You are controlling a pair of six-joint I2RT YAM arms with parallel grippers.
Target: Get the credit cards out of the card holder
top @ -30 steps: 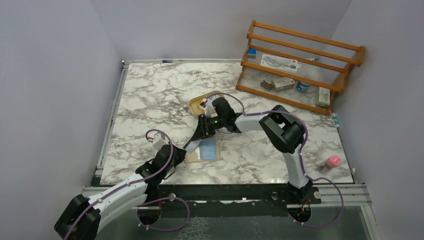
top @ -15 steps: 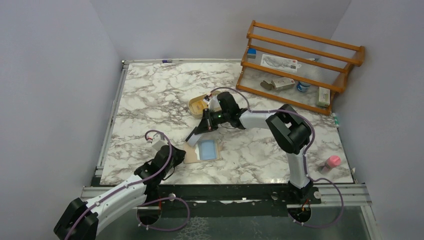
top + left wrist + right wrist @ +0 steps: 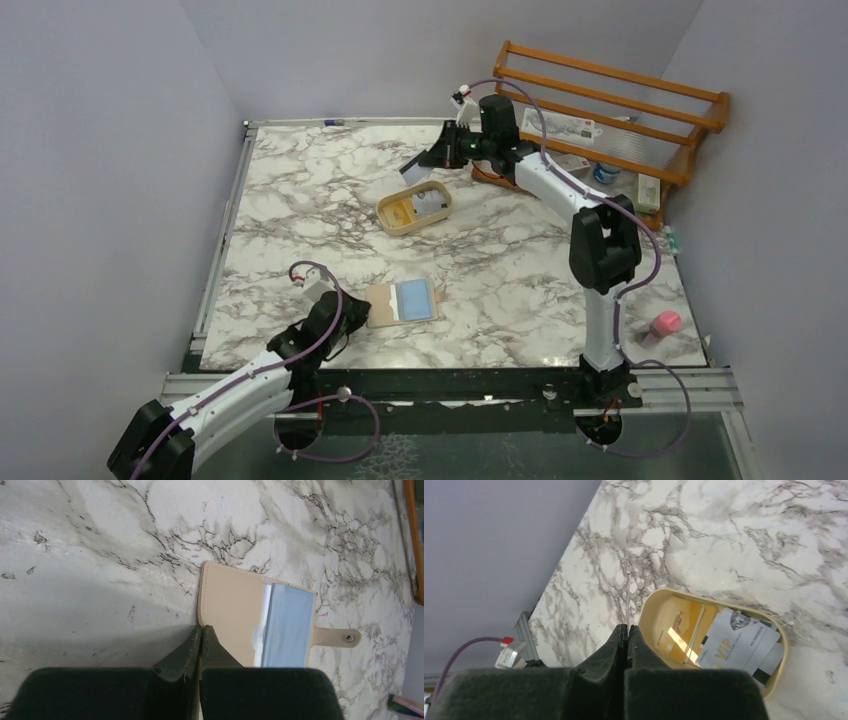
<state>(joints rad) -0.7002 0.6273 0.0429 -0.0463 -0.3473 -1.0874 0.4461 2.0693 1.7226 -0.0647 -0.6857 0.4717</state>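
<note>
As card holder lies open — card aloft.

A band of bare marble tabletop lies between the open card holder and the oval tray, reachable from left or right. The left pincer blocks the holder's left edge, its tips pressed together right against it. The holder's tab side and far side stand free. The right pincer hangs over the tray's far rim, pinched on a pale card. The right arm reaches back in front of the wooden rack. A small pink object sits near the right front corner.
</note>
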